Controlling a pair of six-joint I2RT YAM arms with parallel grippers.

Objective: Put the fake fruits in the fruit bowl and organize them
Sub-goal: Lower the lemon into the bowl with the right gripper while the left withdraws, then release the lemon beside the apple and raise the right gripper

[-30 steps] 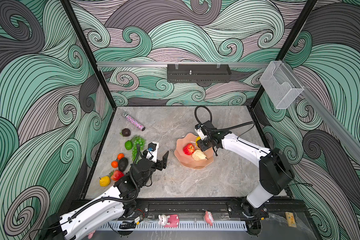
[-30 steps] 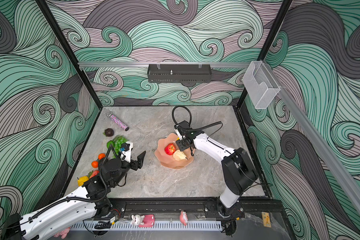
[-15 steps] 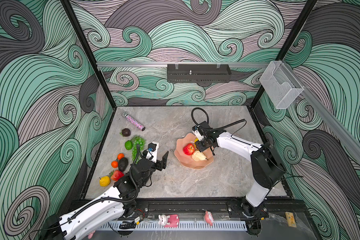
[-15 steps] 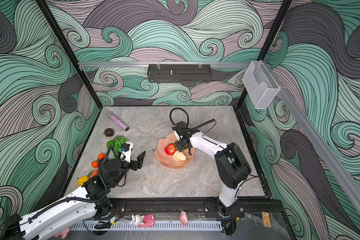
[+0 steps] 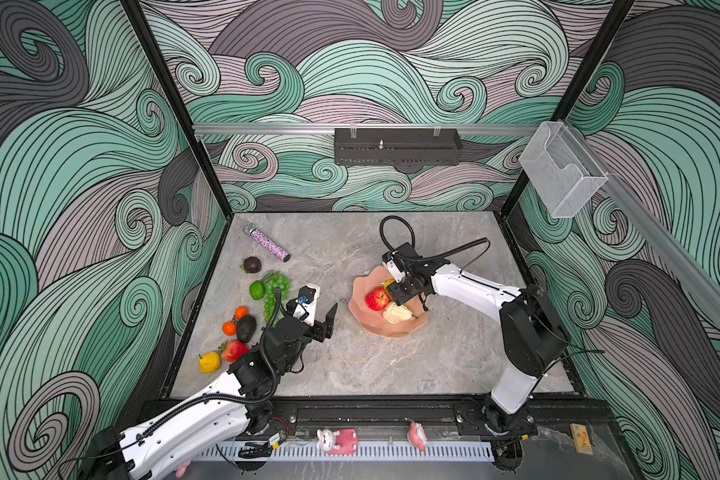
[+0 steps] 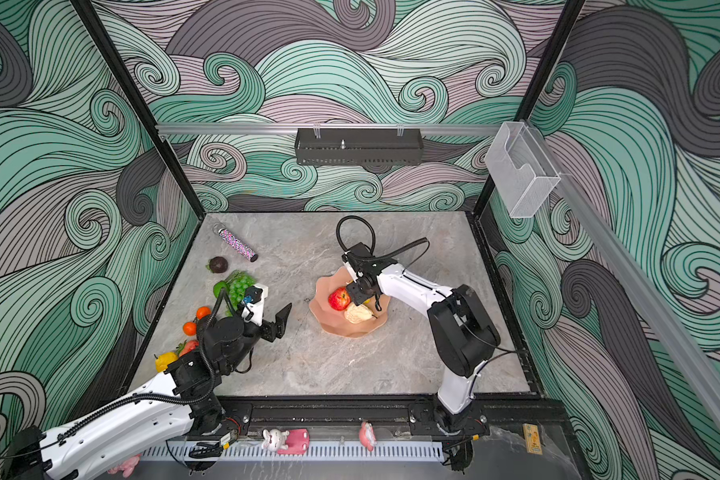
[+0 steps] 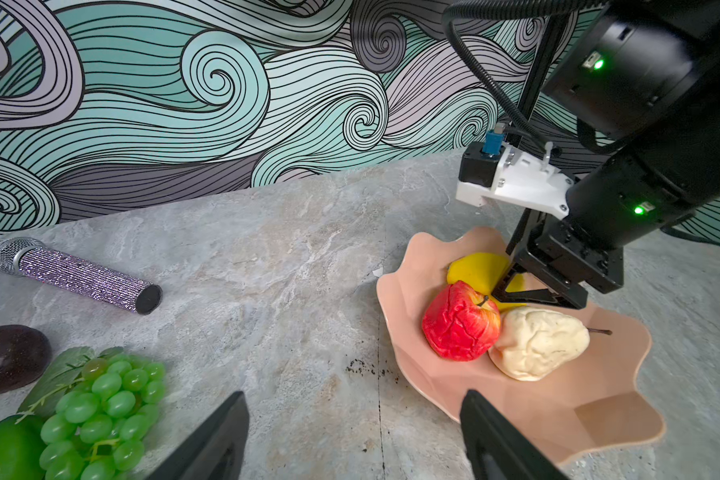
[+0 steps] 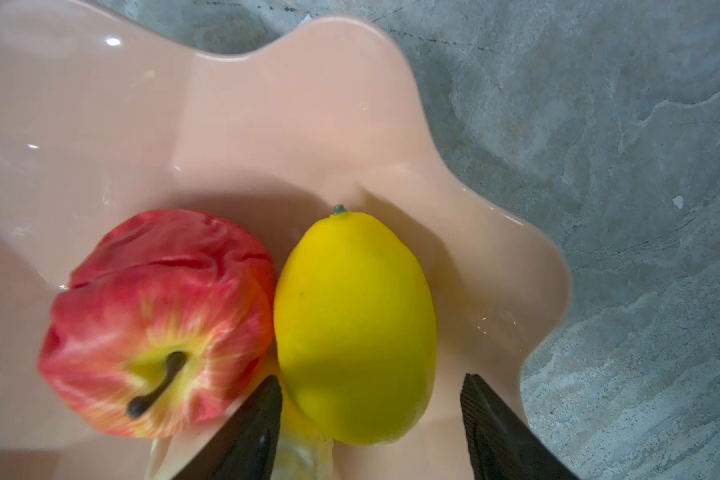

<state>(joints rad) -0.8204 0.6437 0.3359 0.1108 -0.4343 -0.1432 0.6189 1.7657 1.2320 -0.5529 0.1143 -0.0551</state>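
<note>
Fruit bowl [image 5: 391, 330]: sits just toward 3 o'clock from table centre in both top views; holds three of the fake fruits.

Lemon [image 8: 350, 324]: lies on the bowl floor at the bowl's 12 o'clock, against the red apple [image 8: 159, 324] at about 10 o'clock. Cream pear [image 7: 537, 345]: at 5 o'clock, pressed against the apple.

Right gripper [image 8: 371, 379]: hangs directly over the lemon, pointing down into the bowl. Jaws apart, straddling the lemon's near end: one fingertip just beside the skin on the apple side, clear gap at the other. Not clamped on anything.

Left gripper [image 5: 321, 305]: hovers over bare table at 9 o'clock of the bowl, near it but apart. Jaws wide apart, nothing between them.

Loose fruits: strung along the table's 9 o'clock edge, well apart from the bowl. From 10 toward 7 o'clock: mangosteen [image 5: 251, 264], lime [image 5: 257, 289], grape bunch [image 5: 275, 291], oranges [image 5: 240, 312], avocado [image 5: 246, 328], strawberry [image 5: 233, 350], second lemon [image 5: 209, 362].

Sparkly tube [image 5: 269, 245]: lies at the table's 11 o'clock, just beside the mangosteen.
</note>
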